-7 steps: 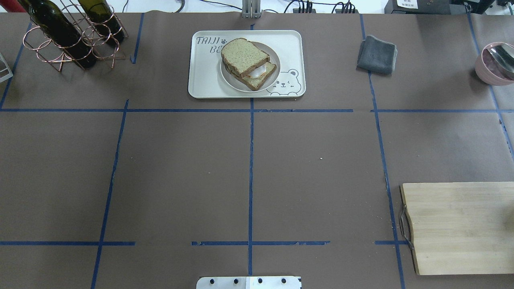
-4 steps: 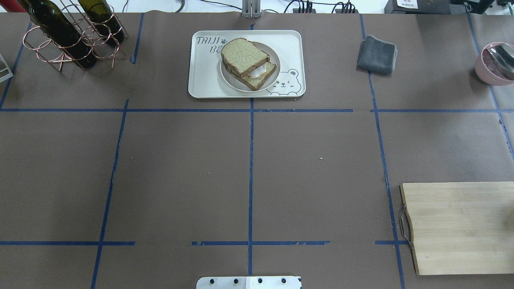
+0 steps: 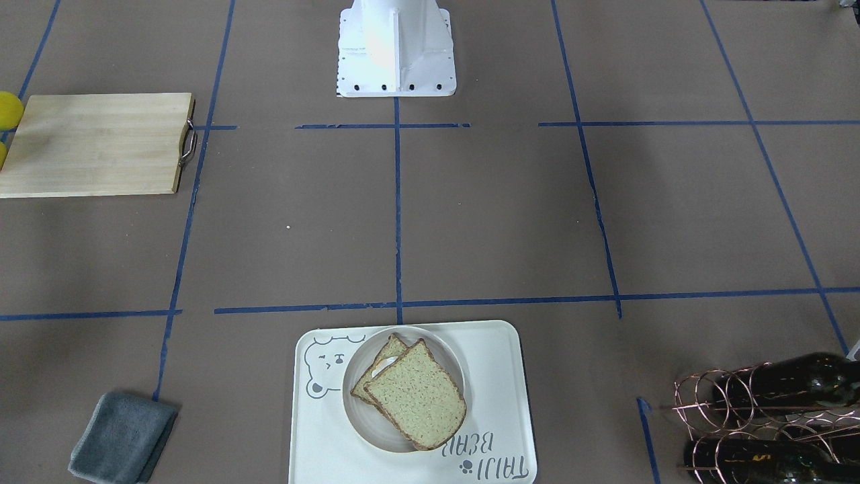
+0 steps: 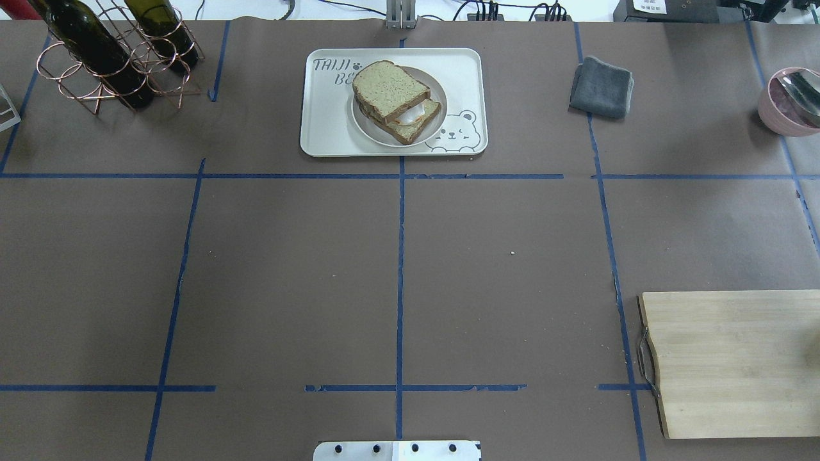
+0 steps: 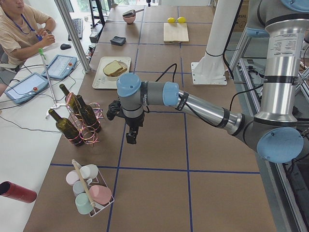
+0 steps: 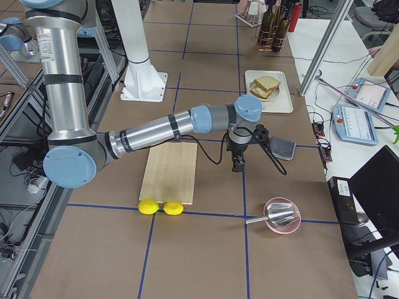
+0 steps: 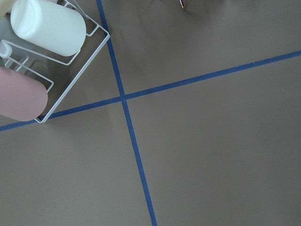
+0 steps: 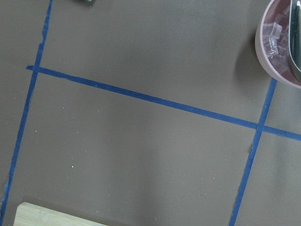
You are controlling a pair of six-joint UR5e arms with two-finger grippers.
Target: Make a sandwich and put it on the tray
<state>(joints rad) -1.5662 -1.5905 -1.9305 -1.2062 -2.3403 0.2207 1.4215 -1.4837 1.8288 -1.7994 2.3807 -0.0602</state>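
The sandwich, two brown-crusted bread slices with a white egg between, lies on a small round plate on the cream bear tray at the far middle of the table. It also shows in the front-facing view, on the tray. My left gripper hangs above the table's left end, near the bottle rack. My right gripper hangs above the right end, beside the cutting board. Both show only in side views, so I cannot tell whether they are open or shut.
A copper rack with wine bottles stands far left. A grey cloth and a pink bowl lie far right. A wooden cutting board lies near right, with two lemons beside it. A wire cup rack stands at the left end.
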